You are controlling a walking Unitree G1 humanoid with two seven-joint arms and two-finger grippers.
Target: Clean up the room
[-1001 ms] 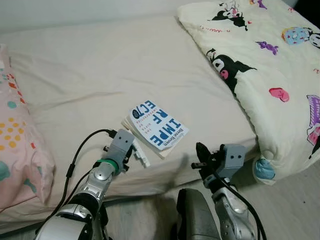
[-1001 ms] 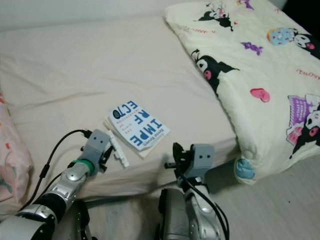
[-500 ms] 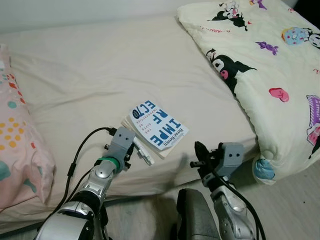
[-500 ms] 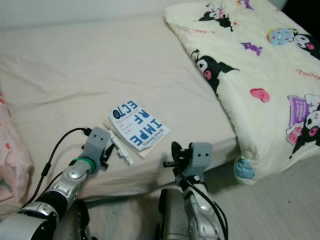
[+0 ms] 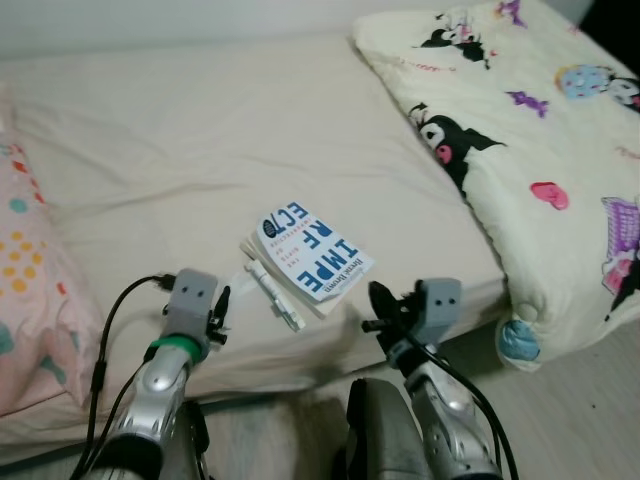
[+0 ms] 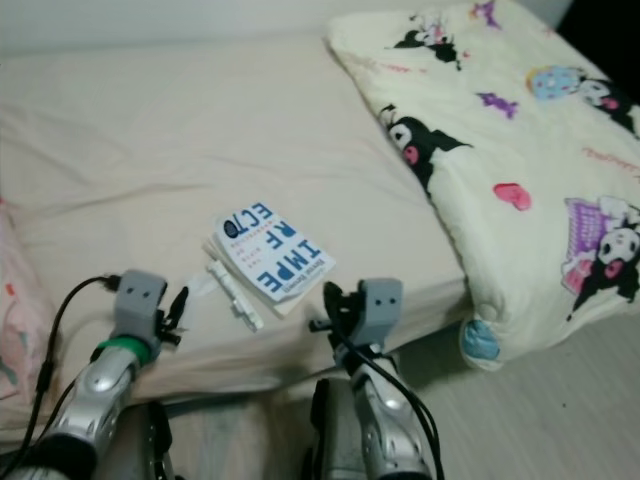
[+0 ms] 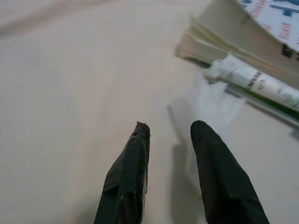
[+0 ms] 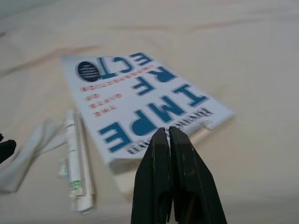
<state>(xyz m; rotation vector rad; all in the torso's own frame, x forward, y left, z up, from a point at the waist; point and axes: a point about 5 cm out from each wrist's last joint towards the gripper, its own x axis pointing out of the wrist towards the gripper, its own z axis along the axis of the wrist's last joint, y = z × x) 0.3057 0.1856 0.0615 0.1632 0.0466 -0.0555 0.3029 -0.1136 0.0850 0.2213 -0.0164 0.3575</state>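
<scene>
Cream bed, a book and a small tube near its edge, both arms low in front.

White-and-blue book [image 5: 310, 262] lies flat on the bed [image 5: 180, 150], its long axis running diagonally from the far left to the near right, with the title reading upside down from where the robot stands. Just beside its left edge lies a white tube [image 5: 275, 295], parallel to the book, with a scrap of clear wrapper [image 7: 205, 100] next to it. The left end effector [image 7: 170, 135] has pulled back from the tube compared with a moment ago; its fingers are parted and hold nothing, so I judge the pick-up has not succeeded yet. The right end effector [image 8: 169, 140] has its fingers pressed together, empty, pointing at the book's near corner.
</scene>
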